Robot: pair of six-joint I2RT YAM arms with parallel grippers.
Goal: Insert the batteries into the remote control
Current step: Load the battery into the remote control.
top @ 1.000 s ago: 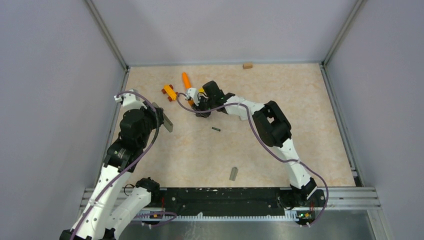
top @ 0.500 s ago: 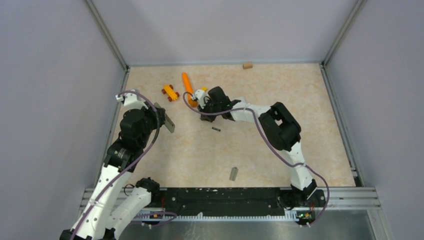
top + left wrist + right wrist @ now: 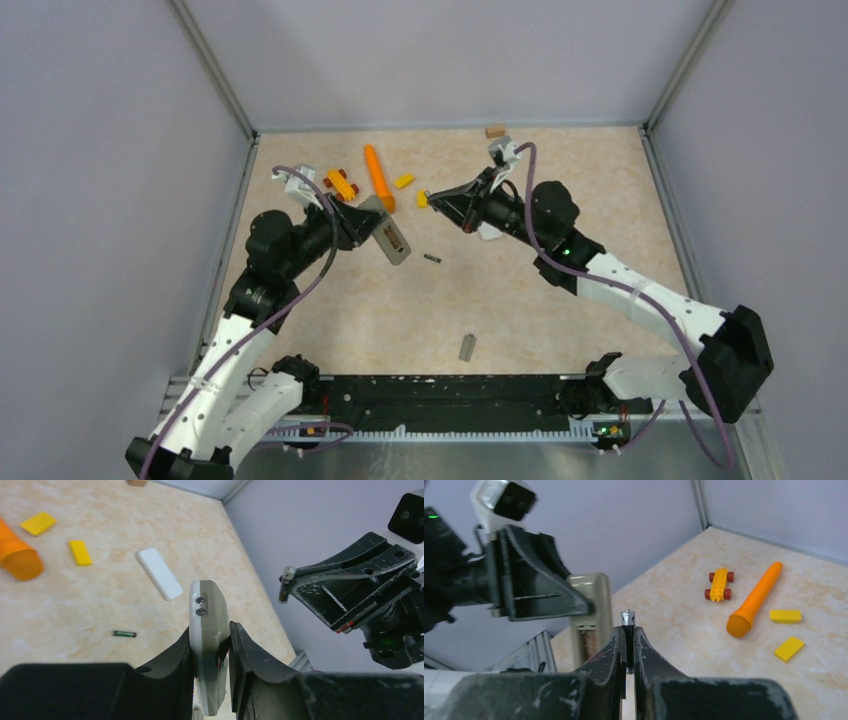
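Observation:
My left gripper (image 3: pixel 214 647) is shut on the grey remote control (image 3: pixel 207 620), holding it off the table; in the top view the remote (image 3: pixel 389 234) sticks out of that gripper (image 3: pixel 358 222) toward the middle. My right gripper (image 3: pixel 628 642) is shut on one of the batteries (image 3: pixel 627 619), whose silvery end pokes up between the fingertips. In the top view the right gripper (image 3: pixel 445 201) hangs a short way right of the remote. Another battery (image 3: pixel 432 258) lies loose on the table, and the left wrist view also catches this battery (image 3: pixel 124 634).
An orange cylinder (image 3: pixel 378 176), a yellow toy car (image 3: pixel 341 184) and small yellow blocks (image 3: pixel 404 181) lie at the back left. A white bar (image 3: pixel 160 573) lies under the right arm. A small grey piece (image 3: pixel 466 347) sits near the front, a wooden block (image 3: pixel 495 130) by the back wall.
The right gripper shut on a battery beside the orange cylinder, then lifted and swung right with it. The left arm carried the remote up and toward the centre.

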